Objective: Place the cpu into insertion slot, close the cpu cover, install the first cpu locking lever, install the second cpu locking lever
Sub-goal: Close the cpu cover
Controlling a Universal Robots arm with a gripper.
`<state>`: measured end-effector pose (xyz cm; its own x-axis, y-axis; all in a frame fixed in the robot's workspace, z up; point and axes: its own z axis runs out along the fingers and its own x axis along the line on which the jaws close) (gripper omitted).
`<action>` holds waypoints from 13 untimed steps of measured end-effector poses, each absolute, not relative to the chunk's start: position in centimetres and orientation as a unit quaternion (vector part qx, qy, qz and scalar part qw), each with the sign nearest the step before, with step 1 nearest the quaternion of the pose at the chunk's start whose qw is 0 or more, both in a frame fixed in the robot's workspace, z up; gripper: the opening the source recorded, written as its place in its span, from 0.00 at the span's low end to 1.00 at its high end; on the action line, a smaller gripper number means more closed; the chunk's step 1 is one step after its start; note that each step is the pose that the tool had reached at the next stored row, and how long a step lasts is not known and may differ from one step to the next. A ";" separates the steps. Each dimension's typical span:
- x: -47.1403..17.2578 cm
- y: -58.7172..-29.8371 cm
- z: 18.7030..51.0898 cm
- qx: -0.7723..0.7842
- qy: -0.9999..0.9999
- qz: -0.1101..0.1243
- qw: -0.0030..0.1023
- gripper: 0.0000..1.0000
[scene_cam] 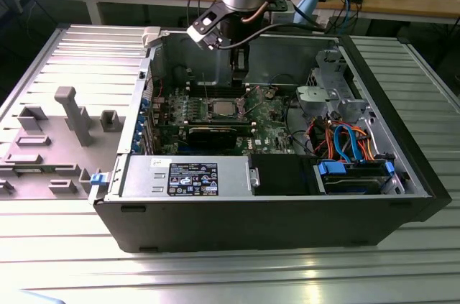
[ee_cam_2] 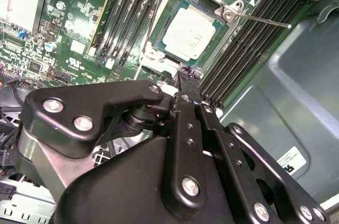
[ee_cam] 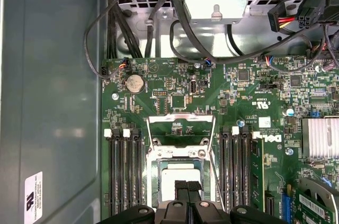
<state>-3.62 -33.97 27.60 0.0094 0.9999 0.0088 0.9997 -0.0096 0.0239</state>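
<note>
Resting square, dull-silver cpu [ee_cam_2: 189,33] in metal-rimmed insertion slot [ee_cam: 155,173], black fingers [ee_cam: 183,195] pinched narrow

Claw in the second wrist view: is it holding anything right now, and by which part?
Nothing is visibly held. The claw is shut with nothing between its tips, close to the edge of the cpu, which lies in the insertion slot.

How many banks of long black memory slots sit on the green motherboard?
2: one bank on one side of the silver-rimmed square socket, the other bank on the opposite side. The black gripper may hide parts.
</note>
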 end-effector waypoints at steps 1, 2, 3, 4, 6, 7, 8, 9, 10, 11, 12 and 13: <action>-3.6 -34.0 27.6 0.710 0.704 0.012 0.005 0.11; -3.6 -34.0 27.6 0.710 0.704 0.012 0.005 0.11; -3.6 -34.0 27.6 0.710 0.704 0.012 0.005 0.11; -3.6 -34.0 27.6 0.710 0.704 0.012 0.005 0.11; -3.6 -34.0 27.6 0.710 0.704 0.012 0.005 0.11; -3.6 -34.0 27.6 0.710 0.704 0.012 0.005 0.11; -3.6 -34.0 27.6 0.710 0.704 0.012 0.005 0.11; -3.6 -34.0 27.6 0.710 0.704 0.012 0.005 0.11; -3.6 -34.0 27.6 0.710 0.704 0.012 0.005 0.11; -3.6 -34.0 27.6 0.710 0.704 0.012 0.005 0.11; -3.6 -34.0 27.6 0.710 0.704 0.012 0.005 0.11; -3.1 -33.9 27.6 0.710 0.704 0.011 0.005 0.11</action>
